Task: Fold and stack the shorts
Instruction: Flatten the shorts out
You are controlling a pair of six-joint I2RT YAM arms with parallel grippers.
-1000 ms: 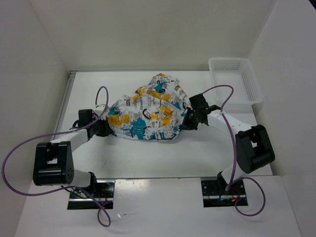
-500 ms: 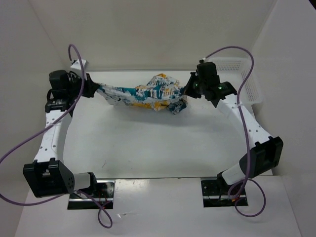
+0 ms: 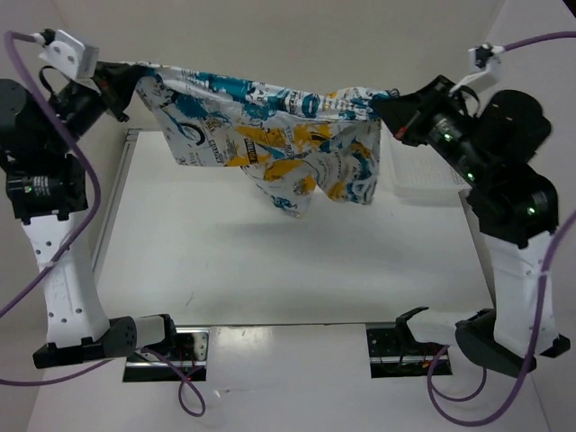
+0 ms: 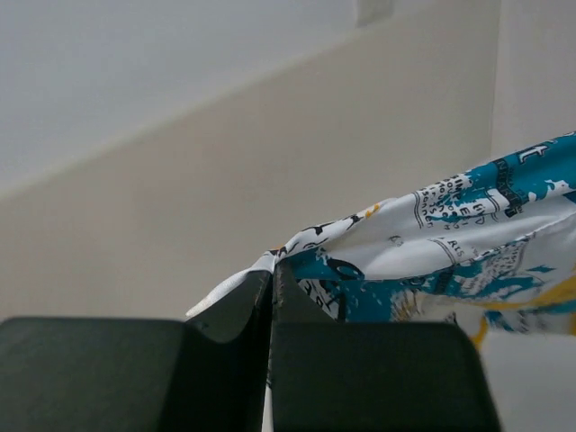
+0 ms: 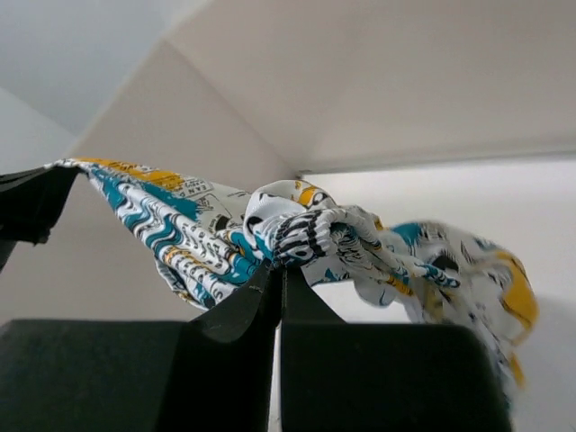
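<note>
Holding the soft white fabric shorts printed with teal, yellow-orange and black newspaper patches (image 3: 270, 135) aloft, we stretch them from the far-left to the far-right corner of the white tabletop (image 3: 225, 270), hanging clear of it. Our left hand (image 3: 123, 83) pinches one top corner; our right hand (image 3: 387, 106) pinches a bunched wad at the other. We judge this the spreading step, before any fold. Next we need to lay them flat with even tension, short of the white plastic mesh basket (image 3: 427, 187).
</note>
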